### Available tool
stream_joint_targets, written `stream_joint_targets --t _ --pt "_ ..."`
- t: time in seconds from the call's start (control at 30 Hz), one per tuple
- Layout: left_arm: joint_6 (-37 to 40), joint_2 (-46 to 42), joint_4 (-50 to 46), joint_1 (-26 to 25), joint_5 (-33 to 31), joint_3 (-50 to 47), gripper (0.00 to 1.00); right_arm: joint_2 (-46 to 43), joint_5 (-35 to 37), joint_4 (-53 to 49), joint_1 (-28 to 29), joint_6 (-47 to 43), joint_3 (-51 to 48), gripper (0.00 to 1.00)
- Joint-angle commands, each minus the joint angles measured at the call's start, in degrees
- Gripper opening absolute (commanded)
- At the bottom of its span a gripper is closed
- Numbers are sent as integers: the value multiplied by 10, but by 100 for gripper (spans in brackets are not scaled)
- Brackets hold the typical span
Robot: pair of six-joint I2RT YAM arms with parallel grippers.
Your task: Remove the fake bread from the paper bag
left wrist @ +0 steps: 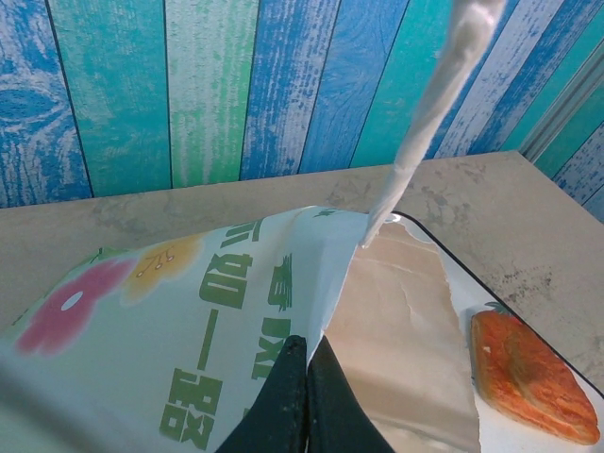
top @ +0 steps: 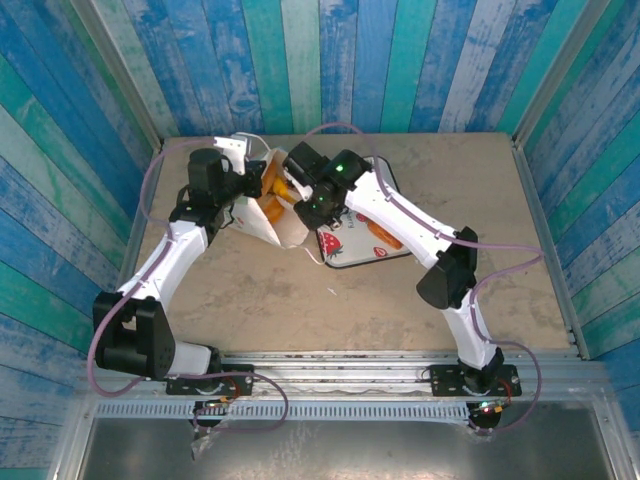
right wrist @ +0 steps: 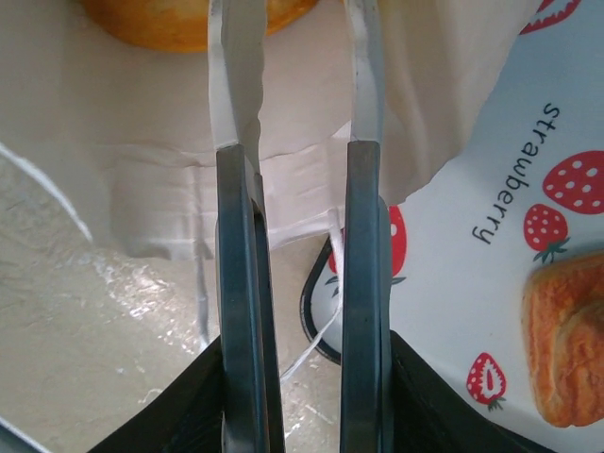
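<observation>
The white paper bag (top: 286, 232) lies tilted at the table's back, its mouth toward the tray. Orange fake bread (top: 274, 207) shows inside it. My left gripper (top: 248, 186) is shut on the bag's rim; in the left wrist view the gripper (left wrist: 309, 347) pinches the printed paper bag (left wrist: 189, 311). A handle strip (left wrist: 425, 123) rises above it. My right gripper (top: 305, 205) holds metal tongs (right wrist: 362, 85). The tong blades stand apart, pointing into the bag (right wrist: 142, 123) toward an orange bun (right wrist: 179, 21). One pastry (right wrist: 566, 349) lies on the tray.
The strawberry-print tray (top: 345, 258) sits right of the bag, partly under the right arm, with a pastry (left wrist: 530, 377) on it. Blue and green plank walls close in the back and sides. A loose handle loop (right wrist: 321, 335) trails between bag and tray.
</observation>
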Motion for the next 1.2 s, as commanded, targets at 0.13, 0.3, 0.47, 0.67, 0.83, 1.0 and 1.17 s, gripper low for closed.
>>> stream_joint_targets --t 0.13,0.3,0.47,0.67,0.83,1.0,1.17 --pt "-9 -11 23 -1 27 19 1 30 48 -6 3 7 33 43" --pt "-8 -14 25 -1 29 17 0 50 58 -5 2 6 51 44" --pt "-7 -15 25 -1 30 17 0 65 57 -5 0 4 65 46" --pt "-7 -14 25 -1 31 18 0 77 53 -5 -3 4 61 46" --pt "-8 -15 25 -1 34 18 0 87 52 -5 -9 5 62 46" --pt "-10 -14 29 -1 36 17 0 100 55 -5 -13 4 71 43" --pt "-12 -12 30 -1 36 18 0 106 46 -3 -13 2 82 32"
